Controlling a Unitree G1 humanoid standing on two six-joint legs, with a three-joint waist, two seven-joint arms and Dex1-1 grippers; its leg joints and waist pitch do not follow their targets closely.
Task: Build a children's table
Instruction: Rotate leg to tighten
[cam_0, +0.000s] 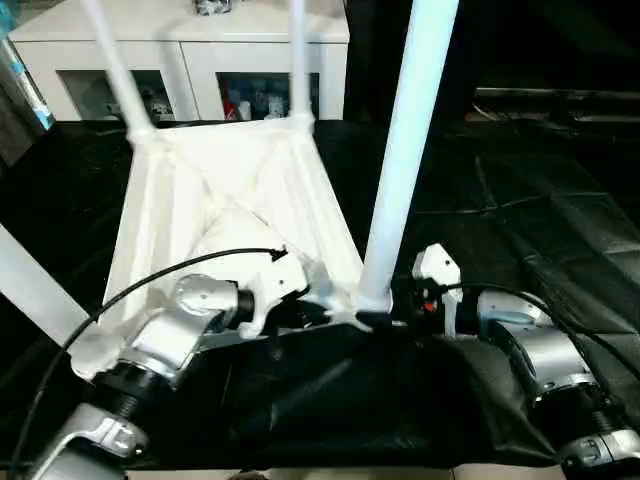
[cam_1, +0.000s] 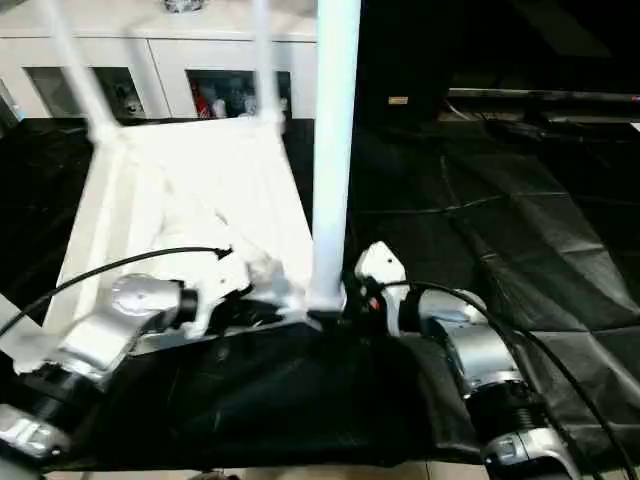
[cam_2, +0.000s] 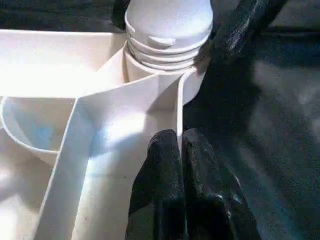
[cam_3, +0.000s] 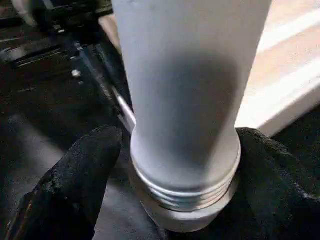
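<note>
Judging from the frames, the work is near its end. The children's table (cam_0: 235, 215) lies upside down on the black sheet (cam_0: 560, 230), with its ribbed underside facing up. Two legs (cam_0: 298, 60) stand in the far corner sockets, and a third one (cam_0: 30, 285) rises at the near left corner. The fourth leg (cam_0: 405, 150) stands in the near right corner socket (cam_2: 165, 75), the landmark for what follows.

The thread of the fourth leg (cam_3: 185, 192) is visible above the socket rim, so I think it is not screwed fully in; some turns remain, then the table must be set on its feet.

The left gripper (cam_2: 181, 150) has its two fingers closed on the thin edge wall of the table just beside this socket, holding the table. The right gripper (cam_3: 175, 165) stands on the other side of the socket, one finger on each side of the leg base. Its jaws are wide, and I cannot tell if the pads touch the leg.

The upper ends of all four legs are cut off. How deep the other three legs sit cannot be judged. A white cabinet (cam_0: 190, 60) stands beyond the table.
</note>
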